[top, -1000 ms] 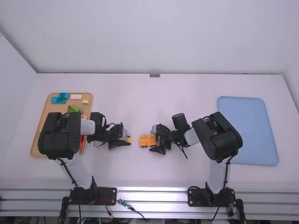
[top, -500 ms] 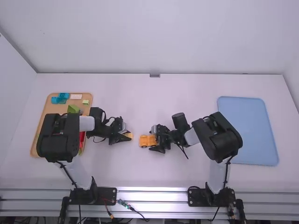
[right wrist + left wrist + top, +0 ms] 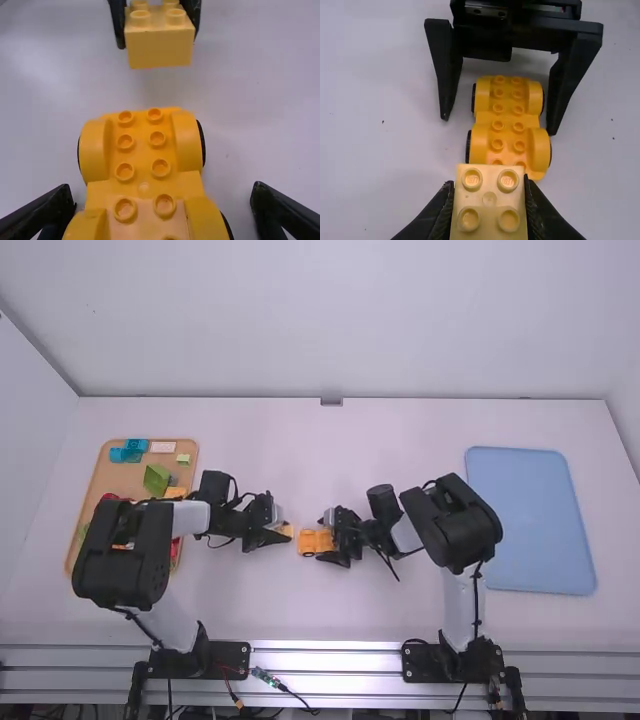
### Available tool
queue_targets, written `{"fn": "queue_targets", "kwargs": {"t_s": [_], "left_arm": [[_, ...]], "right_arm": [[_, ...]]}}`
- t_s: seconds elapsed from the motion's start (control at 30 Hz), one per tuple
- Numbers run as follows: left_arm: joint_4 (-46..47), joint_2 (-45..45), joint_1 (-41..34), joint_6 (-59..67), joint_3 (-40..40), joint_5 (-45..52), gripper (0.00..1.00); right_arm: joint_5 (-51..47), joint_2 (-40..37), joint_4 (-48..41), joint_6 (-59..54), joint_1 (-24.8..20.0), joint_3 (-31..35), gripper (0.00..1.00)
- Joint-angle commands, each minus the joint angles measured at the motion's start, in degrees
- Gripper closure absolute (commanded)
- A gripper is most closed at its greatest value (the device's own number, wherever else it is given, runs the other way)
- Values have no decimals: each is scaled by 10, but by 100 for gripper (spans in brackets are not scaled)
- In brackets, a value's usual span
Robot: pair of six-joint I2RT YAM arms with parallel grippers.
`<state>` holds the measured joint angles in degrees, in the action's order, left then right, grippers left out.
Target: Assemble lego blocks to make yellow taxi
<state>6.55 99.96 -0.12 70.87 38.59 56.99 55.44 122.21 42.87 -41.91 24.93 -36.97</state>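
Taxi base sits wheels down on the table, between our two arms, studs facing up. Our left gripper is clamped on a yellow block, also studs up, just off one end of the base and apart from it. Our right gripper has its fingers spread, one on either side of the base; whether either one brushes it we cannot tell.

The step in hand, as we judge it, is to press the block onto the base. We'd do well to steady the base first: bring the right fingers in evenly against its sides, so that it neither turns nor rolls. Its wheels could let it slip away under a one-sided push.

Then we should carry the block over the studs with clearance beneath, turn it square to the two rows, and check both wrist views before lowering. The block is two studs wide, so it should span the rows neatly; half a stud off and it will ride up or tip. We want it level at first contact, then pushed straight down until no gap shows. We'd keep the left fingertips high enough on the block to miss the wheel arches, and let go only once it has seated.
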Motion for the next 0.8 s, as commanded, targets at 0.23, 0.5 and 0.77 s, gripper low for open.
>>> {"fn": "queue_targets", "kwargs": {"t_s": [0.23,0.5,0.77], "left_arm": [[-54,-12,-56,-52,-20,-9,98],[-112,-12,-90,-96,-36,-39,98],[-133,-12,-91,-72,-52,-5,98]], "right_arm": [[-4,13,3,16,16,-6,34],[-4,13,2,20,16,-6,53],[0,13,0,14,17,-6,53]]}}
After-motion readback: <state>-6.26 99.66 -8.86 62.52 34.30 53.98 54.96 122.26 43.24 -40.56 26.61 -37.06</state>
